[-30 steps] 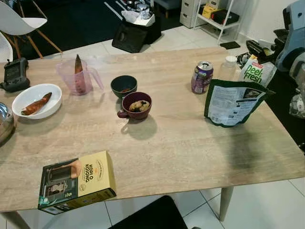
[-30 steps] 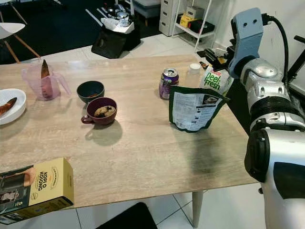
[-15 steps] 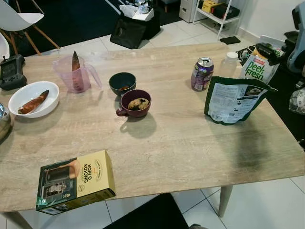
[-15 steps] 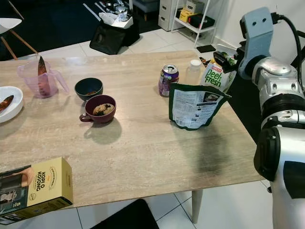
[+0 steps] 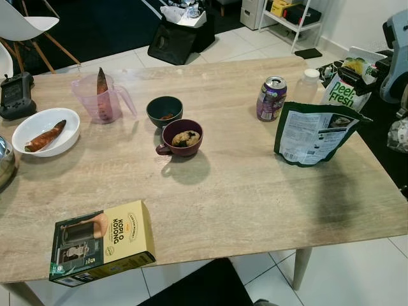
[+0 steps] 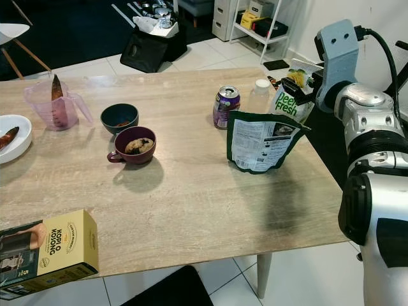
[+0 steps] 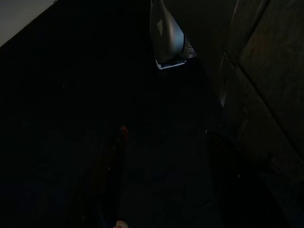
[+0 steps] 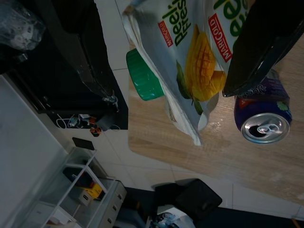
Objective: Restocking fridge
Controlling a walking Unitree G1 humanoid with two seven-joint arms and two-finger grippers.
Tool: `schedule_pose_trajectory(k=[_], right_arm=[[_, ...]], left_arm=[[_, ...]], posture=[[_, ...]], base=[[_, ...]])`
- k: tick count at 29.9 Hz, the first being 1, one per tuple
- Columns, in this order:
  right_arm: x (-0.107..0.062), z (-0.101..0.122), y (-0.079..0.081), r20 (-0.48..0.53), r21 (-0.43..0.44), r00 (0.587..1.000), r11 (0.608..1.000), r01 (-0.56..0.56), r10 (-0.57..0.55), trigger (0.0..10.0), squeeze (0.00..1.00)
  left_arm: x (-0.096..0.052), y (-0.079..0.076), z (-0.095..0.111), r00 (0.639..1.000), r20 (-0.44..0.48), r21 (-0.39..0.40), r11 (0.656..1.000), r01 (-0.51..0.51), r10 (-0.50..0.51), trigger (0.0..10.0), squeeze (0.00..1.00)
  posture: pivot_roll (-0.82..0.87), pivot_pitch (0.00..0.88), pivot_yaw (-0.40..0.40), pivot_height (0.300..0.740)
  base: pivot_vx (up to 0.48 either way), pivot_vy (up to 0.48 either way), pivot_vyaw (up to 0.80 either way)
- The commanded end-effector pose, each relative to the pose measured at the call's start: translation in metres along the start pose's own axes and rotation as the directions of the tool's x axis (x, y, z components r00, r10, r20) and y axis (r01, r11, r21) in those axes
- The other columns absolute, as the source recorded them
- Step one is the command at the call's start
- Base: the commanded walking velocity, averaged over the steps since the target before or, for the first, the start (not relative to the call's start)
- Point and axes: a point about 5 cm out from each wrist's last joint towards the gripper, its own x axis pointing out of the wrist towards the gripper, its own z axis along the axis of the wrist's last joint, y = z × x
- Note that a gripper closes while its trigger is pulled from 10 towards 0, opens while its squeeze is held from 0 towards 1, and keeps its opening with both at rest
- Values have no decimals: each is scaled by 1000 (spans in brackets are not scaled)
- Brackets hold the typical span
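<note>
Scene: A wooden tabletop [image 5: 242, 191] laden with groceries and crockery; no fridge can be seen from here.
Item at hand: The juice carton [image 6: 288, 97], white and green with "Peel Fresh" lettering, sits at the upper right of the frame by the tabletop's far corner, leaning and not lifted.
Right tool: The right tool [image 8: 166, 57] is open around the carton, one black finger on each side of it, as the right wrist view shows; the silver right arm [image 6: 370, 140] rises at the right edge of the frame.
Left tool: The left arm hangs idle in the dark; whether its fingers are spread or pressed together cannot be told.
Beside the carton: A clear plastic bottle [image 5: 307, 84], a purple drink can [image 5: 271, 99] and a green stand-up pouch [image 5: 313, 135] cluster right of centre.
Centre: A maroon mug [image 5: 181, 138] holding food and a dark bowl [image 5: 164, 111].
Left side: A pink measuring jug [image 5: 102, 99], a white bowl [image 5: 46, 131] with a sweet potato, and a yellow coffee box [image 5: 102, 242] at lower left.
Progress: Early, by the look of it. The carton is not yet gripped; carrying it to the fridge and fetching any other chilled goods remain.
</note>
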Motion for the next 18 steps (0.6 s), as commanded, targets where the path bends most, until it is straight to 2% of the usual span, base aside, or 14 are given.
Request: schedule_pose_trajectory(k=[1, 7, 8, 18], right_arm=[[-2, -13, -1, -50, -15, 999, 1000, 12, -13, 10000, 0], [-1, -21, 3, -68, -5, 998, 1000, 11, -11, 10000, 0], [-1, -23, 4, -76, -10, 997, 1000, 9, -9, 0, 0], [-1, -26, 6, -101, -16, 995, 1000, 0, -2, 0, 0]], left_arm=[[0, -1, 0, 1000, 7, 23, 1000, 20, -20, 10000, 0], [0, 0, 2, 1000, 12, 28, 999, 21, -21, 10000, 0], [0, 0, 2, 1000, 13, 28, 999, 21, -22, 10000, 0], [0, 0, 3, 1000, 12, 26, 999, 18, -18, 10000, 0]], posture=[[45, 127, -39, 740], [46, 125, -39, 740], [48, 122, -39, 740], [45, 116, -40, 740]], base=[[0, 0, 0], [0, 0, 0], [0, 0, 0], [0, 0, 0]])
